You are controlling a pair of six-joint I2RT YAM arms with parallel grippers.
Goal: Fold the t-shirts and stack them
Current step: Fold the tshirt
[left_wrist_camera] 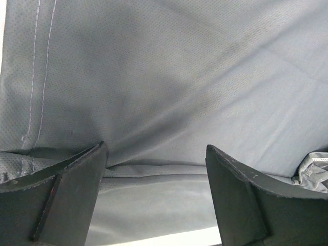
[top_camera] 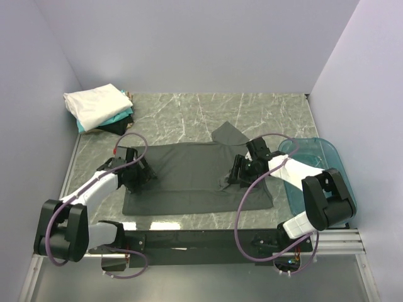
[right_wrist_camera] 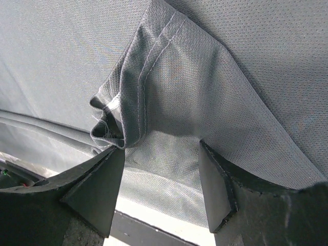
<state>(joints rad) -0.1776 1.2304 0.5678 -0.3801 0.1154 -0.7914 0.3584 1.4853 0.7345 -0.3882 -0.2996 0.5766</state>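
Charcoal-grey t-shirt (top_camera: 189,176) is lying spread on the table (top_camera: 252,110), its long axis running left to right between the arms. Left fingers (left_wrist_camera: 66,179) are standing apart over its left edge, gripping nothing. Right fingers (right_wrist_camera: 97,184) are likewise gaping, with a bunched sleeve (right_wrist_camera: 146,87) lying just ahead between them, nearer this arm. Four t-shirts are showing: one spread, and three folded, white t-shirt (top_camera: 94,104), teal t-shirt (top_camera: 126,114) and black t-shirt (top_camera: 113,128), stacked far left. One blue tub (top_camera: 324,154) is sitting right.
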